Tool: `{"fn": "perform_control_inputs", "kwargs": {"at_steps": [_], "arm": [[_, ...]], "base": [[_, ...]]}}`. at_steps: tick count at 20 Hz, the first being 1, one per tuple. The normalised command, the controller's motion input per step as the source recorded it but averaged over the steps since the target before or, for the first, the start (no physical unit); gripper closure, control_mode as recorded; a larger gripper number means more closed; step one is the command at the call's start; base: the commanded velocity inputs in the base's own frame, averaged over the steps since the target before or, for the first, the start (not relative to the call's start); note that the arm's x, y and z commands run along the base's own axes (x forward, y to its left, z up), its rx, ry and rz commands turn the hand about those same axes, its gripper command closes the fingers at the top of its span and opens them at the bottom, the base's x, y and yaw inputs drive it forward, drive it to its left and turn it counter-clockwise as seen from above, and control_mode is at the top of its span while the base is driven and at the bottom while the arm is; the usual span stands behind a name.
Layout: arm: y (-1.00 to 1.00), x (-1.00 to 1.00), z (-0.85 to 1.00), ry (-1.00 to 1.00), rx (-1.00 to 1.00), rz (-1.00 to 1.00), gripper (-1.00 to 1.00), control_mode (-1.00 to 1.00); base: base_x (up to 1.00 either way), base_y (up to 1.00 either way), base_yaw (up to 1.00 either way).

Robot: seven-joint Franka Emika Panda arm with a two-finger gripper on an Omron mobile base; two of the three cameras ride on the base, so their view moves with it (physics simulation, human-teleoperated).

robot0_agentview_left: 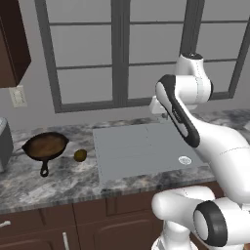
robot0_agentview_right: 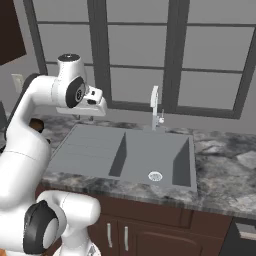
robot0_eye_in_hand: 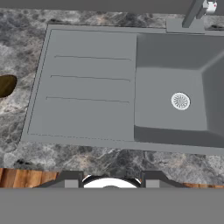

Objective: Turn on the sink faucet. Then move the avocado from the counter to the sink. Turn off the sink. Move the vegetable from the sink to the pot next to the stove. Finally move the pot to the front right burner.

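The room first: a wide grey-framed window (robot0_agentview_right: 150,55) spans the wall behind the marbled grey counter (robot0_agentview_left: 58,180), with dark wood cabinets (robot0_agentview_left: 73,229) beneath and a white wall outlet (robot0_agentview_left: 18,96) to the left; set into the counter is the grey sink (robot0_agentview_right: 80,150), a ribbed drainboard on its left and a deep basin with a round drain (robot0_agentview_right: 155,176) on its right; the faucet (robot0_agentview_right: 155,106) stands upright at the back edge of the basin, and no water can be seen running from it, so the first step, turning it on, looks not yet done; the white arm is folded high over the drainboard, and the gripper (robot0_eye_in_hand: 109,180) looks straight down at the sink from well above, holding nothing, its dark tips standing some way apart at the bottom of the hand view, though how wide cannot be told; to do this step well the hand should travel right and back towards the faucet, come in at handle height and nudge the small lever rather than the spout; left of the sink a dark pan (robot0_agentview_left: 45,146) sits on the counter, and the avocado (robot0_agentview_left: 80,155) lies just beside it, between pan and drainboard, apart from both.
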Motion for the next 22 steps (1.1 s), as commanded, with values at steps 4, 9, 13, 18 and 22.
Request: {"fn": "perform_control_inputs", "kwargs": {"at_steps": [4,9,13,18,22], "arm": [[0.00,-0.01,0.00,-0.01,0.00,0.00,-1.00,1.00],[0.00,0.00,0.00,0.00,0.00,0.00,-1.00,1.00],[0.00,0.00,0.00,0.00,0.00,0.00,-1.00,1.00],[0.00,0.00,0.00,0.00,0.00,0.00,-1.00,1.00],[0.00,0.00,0.00,0.00,0.00,0.00,-1.00,1.00]], "base": [[0.00,0.00,0.00],[0.04,-0.28,0.00],[0.03,-0.62,0.00],[0.04,-0.65,0.00],[0.18,-0.37,0.00]]}}
